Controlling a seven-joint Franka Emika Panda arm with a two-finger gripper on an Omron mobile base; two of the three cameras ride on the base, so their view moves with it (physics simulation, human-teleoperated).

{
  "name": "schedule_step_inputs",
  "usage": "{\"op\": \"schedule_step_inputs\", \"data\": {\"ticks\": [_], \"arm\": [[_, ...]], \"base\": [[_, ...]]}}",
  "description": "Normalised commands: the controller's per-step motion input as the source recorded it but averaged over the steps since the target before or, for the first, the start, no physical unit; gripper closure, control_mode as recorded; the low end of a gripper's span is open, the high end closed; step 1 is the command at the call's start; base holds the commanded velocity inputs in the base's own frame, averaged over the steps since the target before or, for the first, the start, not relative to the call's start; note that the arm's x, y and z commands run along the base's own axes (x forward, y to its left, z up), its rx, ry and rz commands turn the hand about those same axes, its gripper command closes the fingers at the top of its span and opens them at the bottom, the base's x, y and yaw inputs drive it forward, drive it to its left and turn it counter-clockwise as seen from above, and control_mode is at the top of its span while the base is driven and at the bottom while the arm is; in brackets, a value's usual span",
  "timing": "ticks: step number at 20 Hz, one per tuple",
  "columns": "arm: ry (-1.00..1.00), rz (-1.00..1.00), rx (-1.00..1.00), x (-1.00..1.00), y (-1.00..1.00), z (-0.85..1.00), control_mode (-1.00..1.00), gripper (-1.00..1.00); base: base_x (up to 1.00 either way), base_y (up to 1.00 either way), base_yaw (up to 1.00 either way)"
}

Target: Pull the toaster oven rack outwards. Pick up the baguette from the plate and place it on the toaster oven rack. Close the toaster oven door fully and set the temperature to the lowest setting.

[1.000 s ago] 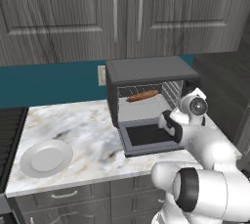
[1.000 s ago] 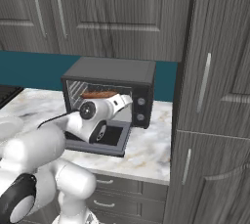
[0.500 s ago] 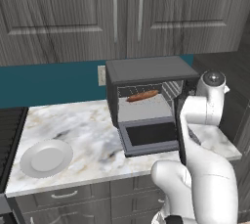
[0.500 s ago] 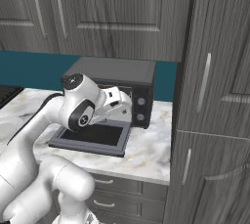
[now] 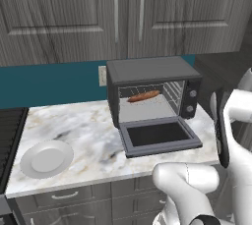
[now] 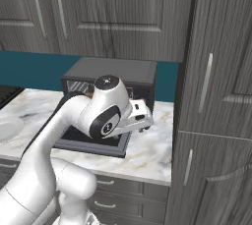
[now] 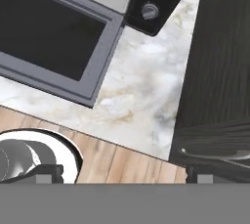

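1 baguette on rack | door down | gripper jaws spread, empty

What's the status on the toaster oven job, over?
Gripper open, empty, right of oven. Baguette on rack; plate bare. Toaster oven door down. Nothing blocking.

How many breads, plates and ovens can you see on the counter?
baguette: 1, inside the oven
plate: 1, bare
toaster oven: 1, its door dropped open
Total: 3
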Motion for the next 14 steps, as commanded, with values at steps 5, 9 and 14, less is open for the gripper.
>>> {"op": "schedule_step_inputs", "data": {"ticks": [5, 9, 14], "arm": [[-0.04, 0.00, -0.03, -0.30, 0.43, -0.25, -1.00, -1.00], [0.00, 0.00, 0.00, -0.15, 0.29, -0.30, -1.00, -1.00], [0.00, 0.00, 0.00, -0.03, 0.30, -0.23, -1.00, -1.00]], "base": [[0.00, 0.00, 0.00], [0.00, 0.00, 0.00], [0.00, 0.00, 0.00]]}}
